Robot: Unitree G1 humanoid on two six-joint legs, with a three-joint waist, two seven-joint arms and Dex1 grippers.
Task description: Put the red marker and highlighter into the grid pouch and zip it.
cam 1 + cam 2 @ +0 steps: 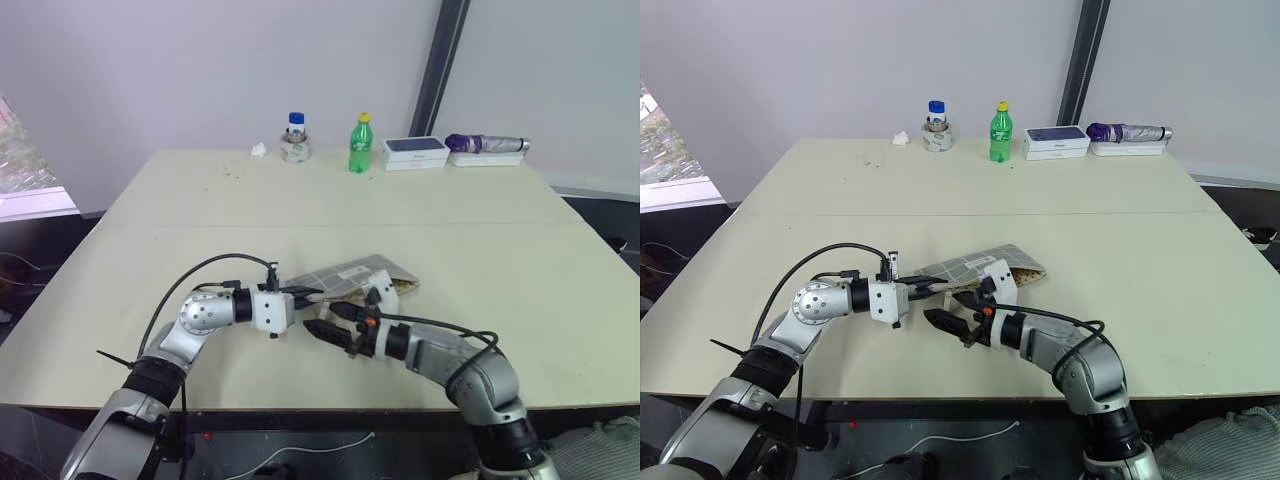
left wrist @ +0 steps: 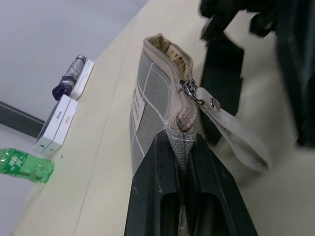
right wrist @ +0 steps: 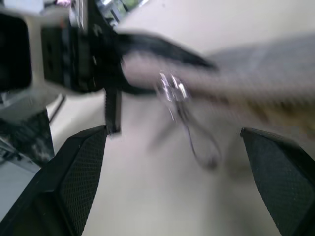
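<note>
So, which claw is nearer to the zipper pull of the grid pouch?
Judging by the views, the left. The left claw is shut on the grid pouch end, just beside the zipper pull. The right claw is open, facing the pull with a gap.

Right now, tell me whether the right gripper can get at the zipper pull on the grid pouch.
Probably yes. The left gripper pinches the grid pouch by its end, the zipper pull hangs free, and the open right gripper faces it with nothing between.
</note>
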